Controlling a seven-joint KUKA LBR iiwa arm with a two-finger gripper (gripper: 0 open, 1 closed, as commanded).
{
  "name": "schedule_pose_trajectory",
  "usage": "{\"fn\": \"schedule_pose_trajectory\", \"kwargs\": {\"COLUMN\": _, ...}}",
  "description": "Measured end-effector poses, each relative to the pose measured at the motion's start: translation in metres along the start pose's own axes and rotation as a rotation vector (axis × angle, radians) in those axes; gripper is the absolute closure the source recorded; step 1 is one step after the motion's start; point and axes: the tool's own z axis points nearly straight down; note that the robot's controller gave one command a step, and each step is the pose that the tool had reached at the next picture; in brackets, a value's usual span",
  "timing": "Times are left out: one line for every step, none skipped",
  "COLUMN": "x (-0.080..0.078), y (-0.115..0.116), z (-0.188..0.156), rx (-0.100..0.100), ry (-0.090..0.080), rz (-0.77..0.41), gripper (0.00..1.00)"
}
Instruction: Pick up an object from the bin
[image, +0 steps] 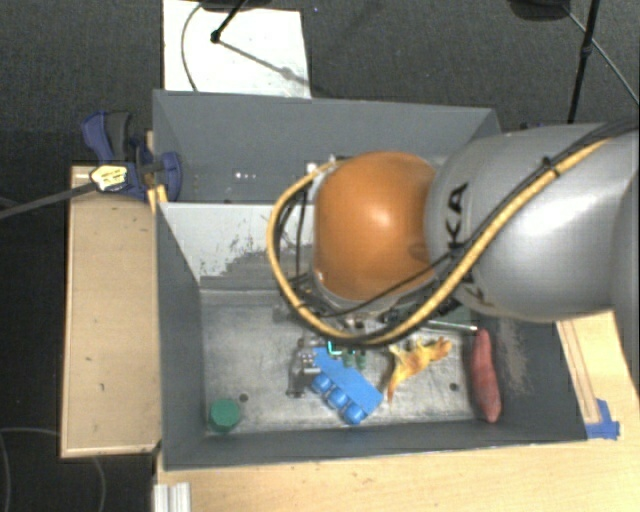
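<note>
My gripper (304, 368) hangs low over the middle of the bin floor, mostly hidden under the arm's wrist. A blue studded block (345, 390) lies tilted directly beside and below it, touching or nearly touching its right side. An orange-yellow crumpled thing (415, 358) lies just right of the block. Nothing shows held in the gripper.
A dark red elongated thing (486, 374) lies along the bin's right wall. A small green round cap (224, 416) sits in the front left corner. The arm and its orange cover hide the back middle of the bin.
</note>
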Motion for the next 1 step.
{"fn": "schedule_pose_trajectory", "kwargs": {"x": -0.002, "y": -0.001, "z": -0.004, "rx": -0.001, "ry": -0.008, "rz": 0.004, "gripper": 0.0}}
